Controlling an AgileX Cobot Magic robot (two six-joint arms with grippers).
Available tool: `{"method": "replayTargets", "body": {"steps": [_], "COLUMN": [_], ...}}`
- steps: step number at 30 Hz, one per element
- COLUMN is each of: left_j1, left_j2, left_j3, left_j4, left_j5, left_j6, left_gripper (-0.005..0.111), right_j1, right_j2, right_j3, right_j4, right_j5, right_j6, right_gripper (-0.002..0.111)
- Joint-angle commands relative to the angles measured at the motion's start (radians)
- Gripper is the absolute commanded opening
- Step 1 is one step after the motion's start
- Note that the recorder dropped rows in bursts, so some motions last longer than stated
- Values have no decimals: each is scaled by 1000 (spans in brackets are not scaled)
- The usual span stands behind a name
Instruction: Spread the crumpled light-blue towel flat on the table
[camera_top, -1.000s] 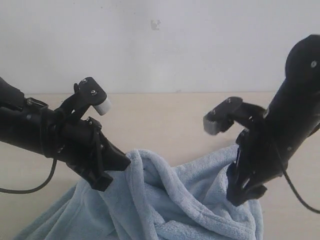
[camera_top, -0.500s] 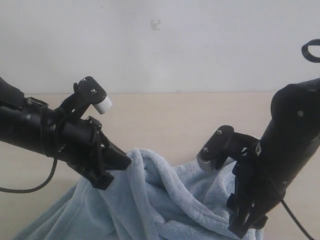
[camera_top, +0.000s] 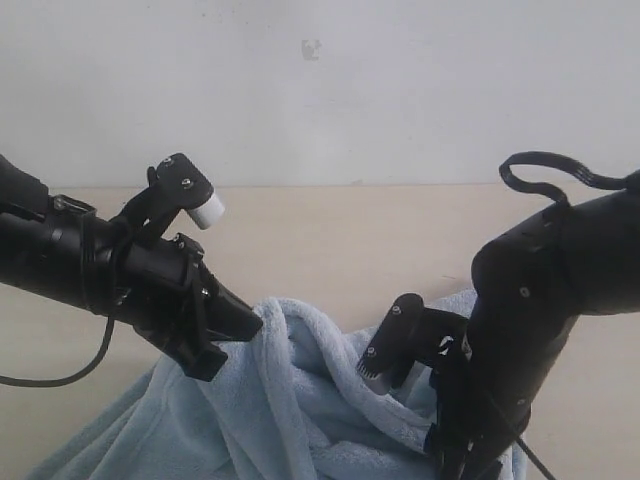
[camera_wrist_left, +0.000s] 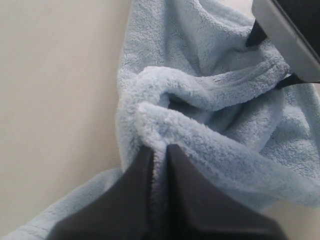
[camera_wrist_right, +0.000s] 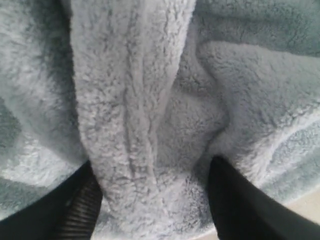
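Observation:
The light-blue towel (camera_top: 300, 400) lies crumpled in raised folds at the front of the cream table (camera_top: 320, 240). My left gripper (camera_top: 225, 345) holds a fold up off the surface. In the left wrist view its two dark fingers (camera_wrist_left: 135, 185) are pinched tight on a ridge of the towel (camera_wrist_left: 200, 100), the gripper (camera_wrist_left: 159, 150) shut on it. My right gripper (camera_top: 458, 455) is low, pressed down into the towel. In the right wrist view it (camera_wrist_right: 152, 175) stands open, its fingers (camera_wrist_right: 80, 200) wide apart with a thick fold of the towel (camera_wrist_right: 135, 100) between them.
A white wall (camera_top: 320, 90) rises behind the table's far edge. Bare tabletop lies beyond the towel and on both sides. The right arm's body (camera_wrist_left: 295, 35) shows at the edge of the left wrist view, close over the towel.
The right arm has come down and toward the front, from beside the towel's raised right edge into the cloth. The left arm and its held fold have not moved.

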Motion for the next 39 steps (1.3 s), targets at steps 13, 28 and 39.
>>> {"method": "replayTargets", "body": {"steps": [13, 28, 39], "left_j1": [-4, -6, -6], "left_j2": [1, 42, 89], "left_j3": [3, 5, 5], "left_j4": [-10, -35, -25], "left_j5": [19, 94, -78], "left_j6": [-8, 1, 121], "left_gripper": [4, 65, 65], "right_j1": [-63, -121, -121], "right_j2": [-3, -129, -129], "right_j3": [0, 0, 0], "right_j4": [-84, -84, -84], "right_j5": [-104, -59, -59], "right_j6": [246, 249, 249], "right_gripper": [0, 0, 0]}}
